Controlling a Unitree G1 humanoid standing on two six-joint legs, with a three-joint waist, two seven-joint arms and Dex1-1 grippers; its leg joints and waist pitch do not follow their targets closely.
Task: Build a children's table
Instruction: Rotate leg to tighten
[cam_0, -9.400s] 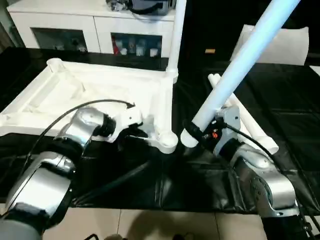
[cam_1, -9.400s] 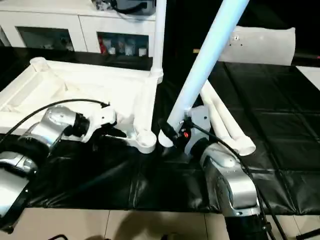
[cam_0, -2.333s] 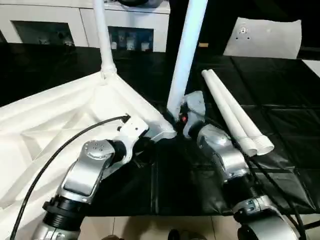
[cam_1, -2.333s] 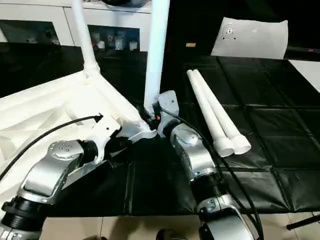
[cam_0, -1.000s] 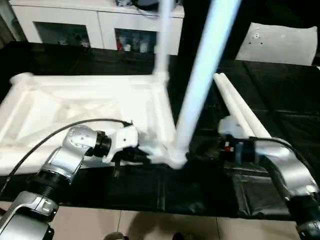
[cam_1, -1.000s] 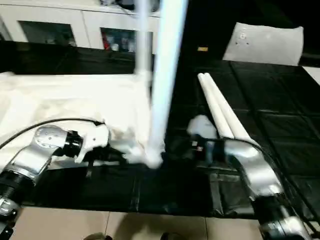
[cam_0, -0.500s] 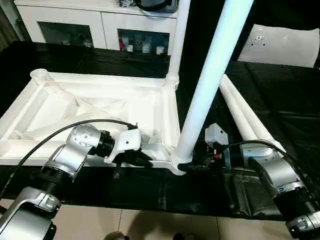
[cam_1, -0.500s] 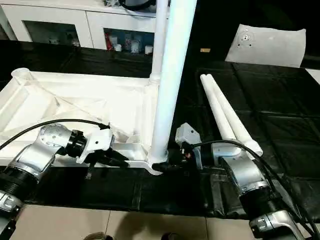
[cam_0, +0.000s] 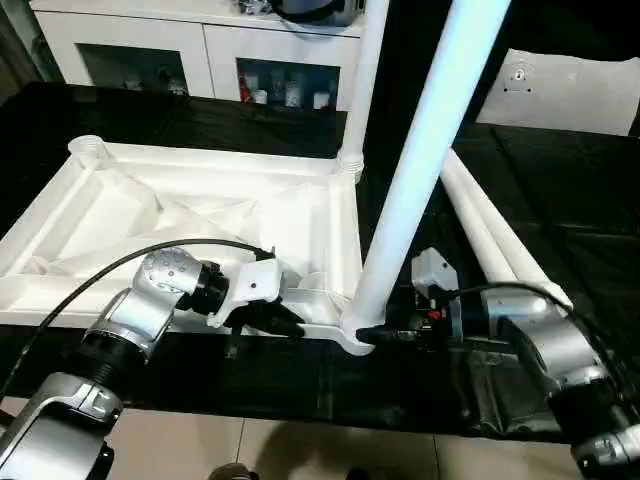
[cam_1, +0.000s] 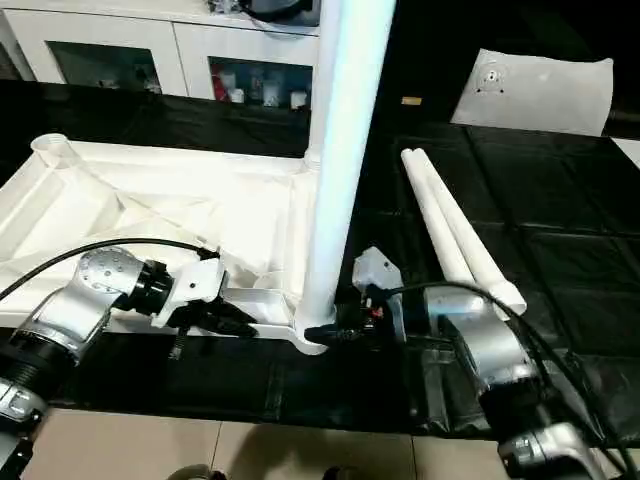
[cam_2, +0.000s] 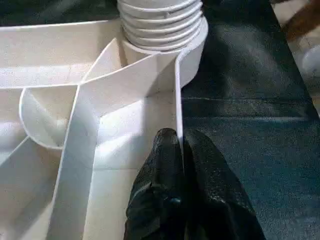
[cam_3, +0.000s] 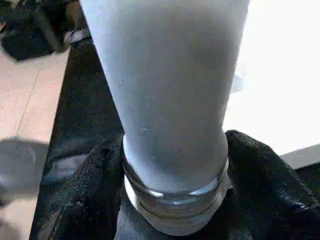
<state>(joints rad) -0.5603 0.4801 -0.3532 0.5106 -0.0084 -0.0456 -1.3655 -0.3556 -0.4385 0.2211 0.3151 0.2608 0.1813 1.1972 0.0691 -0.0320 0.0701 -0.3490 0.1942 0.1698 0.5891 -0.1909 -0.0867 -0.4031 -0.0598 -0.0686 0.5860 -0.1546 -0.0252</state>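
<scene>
The white tabletop (cam_0: 200, 160) lies underside up on a black mat. One leg (cam_0: 358, 90) stands upright in its far right socket. A second leg (cam_0: 410, 190) stands in the near right socket, leaning slightly right. My right gripper (cam_3: 175, 150) is shut on the base of this leg, one black finger (cam_3: 87, 190) on each side just above the socket (cam_0: 355, 335). My left gripper (cam_2: 179, 137) is shut on the thin near rim wall of the tabletop, just left of that socket. Two loose legs (cam_0: 490, 240) lie side by side on the mat to the right.
An empty round socket (cam_0: 88, 150) sits at the tabletop's far left corner. A white cabinet (cam_0: 200, 40) stands behind the mat and a white pillow-like block (cam_0: 570, 90) lies at the far right. The mat's front edge meets tiled floor (cam_0: 300, 450).
My right gripper has moved left to the near leg's base and narrowed around it. The left gripper has kept its hold on the rim. The camera has shifted slightly.
</scene>
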